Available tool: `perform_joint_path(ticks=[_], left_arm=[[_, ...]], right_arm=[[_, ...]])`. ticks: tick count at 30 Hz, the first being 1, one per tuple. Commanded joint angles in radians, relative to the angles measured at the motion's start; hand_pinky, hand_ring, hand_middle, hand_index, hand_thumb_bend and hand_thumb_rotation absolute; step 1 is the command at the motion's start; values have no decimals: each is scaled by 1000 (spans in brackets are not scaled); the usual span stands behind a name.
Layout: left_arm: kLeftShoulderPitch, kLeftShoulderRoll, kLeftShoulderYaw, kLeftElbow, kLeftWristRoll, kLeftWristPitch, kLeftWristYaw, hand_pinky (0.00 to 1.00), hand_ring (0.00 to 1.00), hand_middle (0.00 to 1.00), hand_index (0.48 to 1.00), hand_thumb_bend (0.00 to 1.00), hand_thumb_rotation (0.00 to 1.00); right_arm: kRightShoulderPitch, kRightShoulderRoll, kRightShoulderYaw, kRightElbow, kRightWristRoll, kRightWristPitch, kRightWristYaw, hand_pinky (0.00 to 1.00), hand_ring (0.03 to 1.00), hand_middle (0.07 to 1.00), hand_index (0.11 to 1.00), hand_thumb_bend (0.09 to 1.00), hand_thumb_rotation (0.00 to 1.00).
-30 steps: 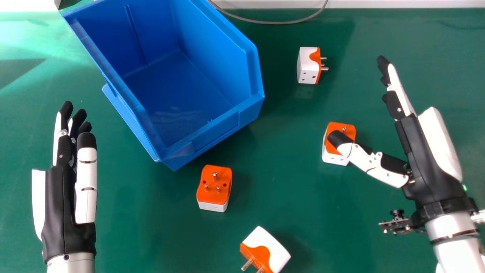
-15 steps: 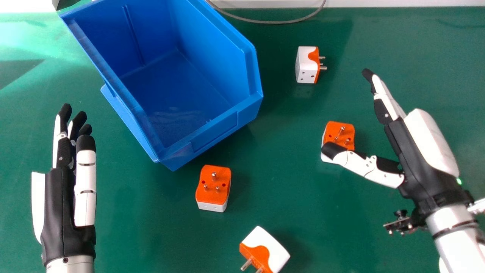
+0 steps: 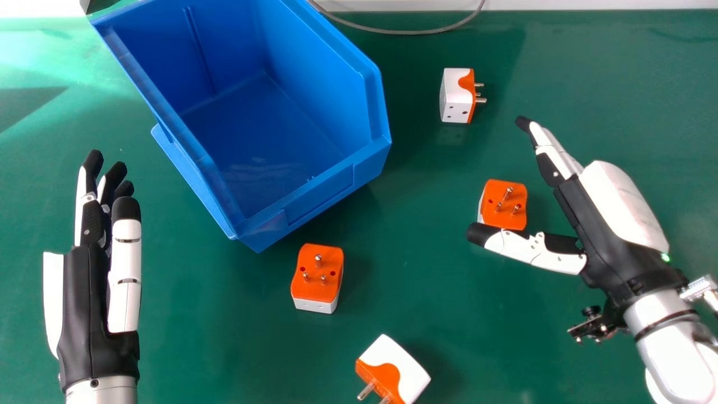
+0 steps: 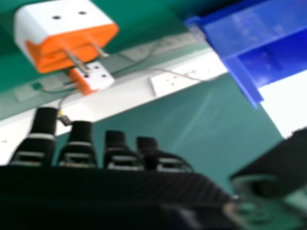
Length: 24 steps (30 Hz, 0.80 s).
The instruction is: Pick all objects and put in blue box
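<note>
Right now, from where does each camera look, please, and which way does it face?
Head view: on the robot's head, facing forward and down at the green table, blue box and four plug adapters; left hand and right hand show.
Right hand view: at the right hand, facing past its fingers toward two adapters and the box; its thumb shows too.
Shared: table, box, right hand and two adapters.

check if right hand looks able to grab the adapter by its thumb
Not yet: the right hand is open, and in the head view the adapter sits between its thumb and straight fingers with nothing in the way, but the hand is still above it, though how far is unclear.
</note>
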Motion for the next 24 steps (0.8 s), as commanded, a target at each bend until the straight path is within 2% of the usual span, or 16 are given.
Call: perform_joint_path(ticks=[1, 5, 11, 15, 17, 20, 21, 24], left_arm=[[8, 4, 7, -25, -2, -16, 0, 925, 929, 941, 967, 502, 954], [9, 0, 8, -27, -5, -12, 3, 922, 927, 939, 966, 517, 950], [13, 0, 7, -28, -9, -10, 0, 922, 922, 934, 961, 515, 944], [19, -5, 6, -42, -21, 7, -3, 931, 926, 935, 960, 511, 948], [19, -2, 6, -39, -26, 8, -8, 936, 930, 938, 964, 511, 950], [18, 1, 7, -33, -23, 2, -9, 941, 936, 944, 969, 508, 956], [19, 0, 7, -34, -27, 2, -11, 942, 939, 947, 972, 505, 960], [21, -3, 6, -42, -30, 8, -12, 943, 942, 951, 975, 501, 960]], right_arm=[[-26, -25, 5, -6, -8, 7, 7, 830, 931, 965, 964, 663, 761], [-46, -43, 17, 0, -18, 31, 30, 822, 922, 960, 961, 660, 741], [-84, -70, 38, 27, -37, 51, 45, 823, 917, 958, 963, 657, 725], [-122, -98, 52, 57, -59, 59, 60, 822, 914, 953, 961, 650, 701], [-138, -108, 56, 72, -58, 60, 64, 821, 912, 948, 956, 645, 671], [-158, -126, 65, 74, -67, 80, 87, 821, 908, 942, 948, 646, 621], [-167, -136, 71, 80, -76, 81, 94, 821, 906, 938, 943, 645, 596], [-193, -162, 87, 97, -97, 67, 105, 820, 903, 933, 936, 645, 559]])
